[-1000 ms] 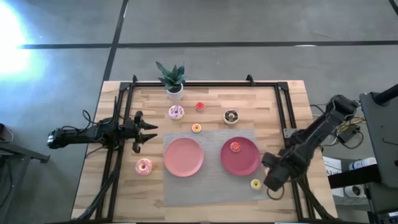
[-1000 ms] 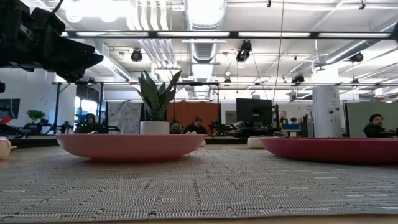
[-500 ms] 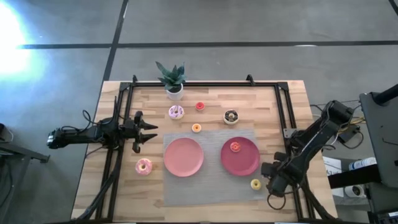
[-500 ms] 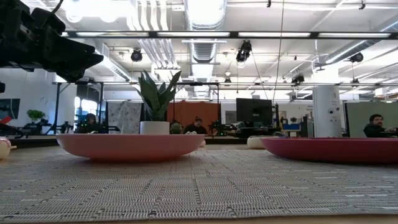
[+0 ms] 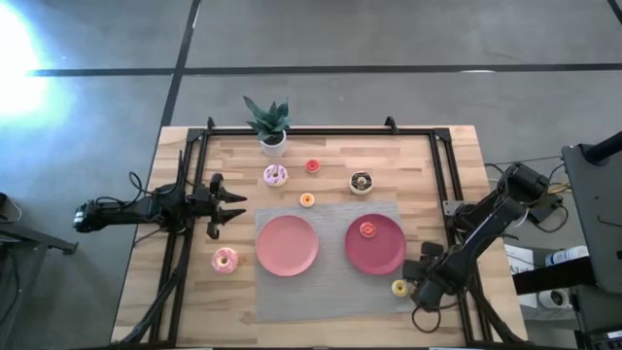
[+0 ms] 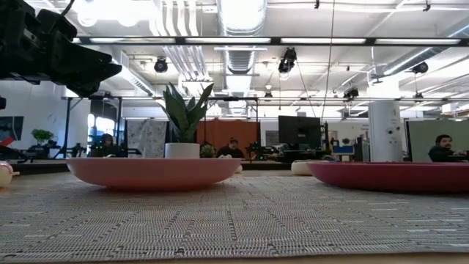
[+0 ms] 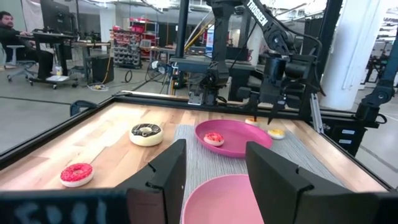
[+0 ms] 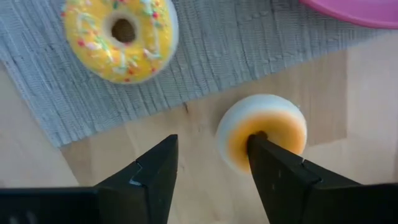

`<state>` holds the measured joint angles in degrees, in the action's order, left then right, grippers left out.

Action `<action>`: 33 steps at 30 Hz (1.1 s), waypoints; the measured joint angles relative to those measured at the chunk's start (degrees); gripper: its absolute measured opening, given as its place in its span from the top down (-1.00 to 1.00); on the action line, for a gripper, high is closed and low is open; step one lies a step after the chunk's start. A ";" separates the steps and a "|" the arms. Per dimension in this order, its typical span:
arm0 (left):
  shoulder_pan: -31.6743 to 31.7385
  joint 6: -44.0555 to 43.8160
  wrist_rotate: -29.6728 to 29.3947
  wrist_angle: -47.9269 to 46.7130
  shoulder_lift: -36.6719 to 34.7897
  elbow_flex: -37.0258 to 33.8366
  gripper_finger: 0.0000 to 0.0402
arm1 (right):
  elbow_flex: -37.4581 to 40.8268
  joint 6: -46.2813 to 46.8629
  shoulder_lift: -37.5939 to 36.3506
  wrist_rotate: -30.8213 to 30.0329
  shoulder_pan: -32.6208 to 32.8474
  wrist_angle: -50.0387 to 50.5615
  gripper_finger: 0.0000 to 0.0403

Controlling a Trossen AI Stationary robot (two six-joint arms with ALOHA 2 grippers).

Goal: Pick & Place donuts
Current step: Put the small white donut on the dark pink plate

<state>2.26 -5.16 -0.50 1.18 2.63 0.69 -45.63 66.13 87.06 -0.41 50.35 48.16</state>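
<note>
My right pincer (image 8: 211, 168) wide, hovering over near-right desk (image 5: 165, 292) corner, beside small yellow sprinkled ring donut (image 8: 120, 36) on grey mat edge (image 8: 56, 81). Step: approach for pick. Next: centre over donut, descend, close. Left pincer (image 5: 236, 209) waits, open, left side.

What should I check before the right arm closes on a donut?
1. Right gripper fingers open: ok.
2. Orange-topped donut centred between the fingers: not ok, it sits in front of one finger.
3. Yellow sprinkled donut out of the grasp: ok, apart on the grey mat.
4. Room on the dark pink plate: ok, only one red donut.
5. Left gripper clear: ok, at the table's left.
</note>
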 joint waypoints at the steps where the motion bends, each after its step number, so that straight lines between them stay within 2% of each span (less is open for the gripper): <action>1: 0.00 -0.01 0.01 -0.01 0.01 0.00 0.30 | 0.00 0.26 0.38 -0.30 0.02 -0.22 0.09; 7: 0.00 0.00 0.01 0.02 -0.01 0.00 0.30 | -0.16 1.40 4.15 -1.39 0.00 -0.37 0.10; 11: 0.00 0.00 0.00 0.02 0.01 -0.01 0.30 | -0.37 6.65 5.98 -1.26 -0.11 -0.24 0.18; 14: 0.00 -0.01 0.01 0.02 0.01 0.00 0.30 | -0.39 10.16 6.38 -1.09 -0.22 -0.39 0.34; 18: 0.00 0.01 0.01 0.03 0.01 -0.01 0.30 | -0.03 15.46 5.42 -2.36 -0.22 -0.04 0.67; 20: 0.00 0.01 0.01 0.02 0.01 0.00 0.30 | 0.68 20.68 4.18 -2.95 -0.22 -0.05 0.85; 23: 0.00 0.02 0.01 0.04 0.01 0.00 0.30 | 2.69 32.40 1.13 -5.65 -0.22 -0.69 0.92; 25: 0.00 0.01 0.00 0.04 0.01 0.00 0.30 | 4.47 39.55 -2.35 -10.32 -0.17 -2.07 0.93; 28: 0.00 0.00 0.00 0.04 0.00 -0.01 0.30 | 7.96 49.52 -10.70 -20.93 -0.15 -8.50 0.94; 33: 0.00 -0.01 -0.02 0.04 0.01 0.00 0.30 | 18.83 56.69 -23.92 -42.81 -0.31 -27.69 0.94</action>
<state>2.26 -5.17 -0.51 1.21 2.63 0.69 -26.79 122.83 63.15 -43.22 50.04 20.47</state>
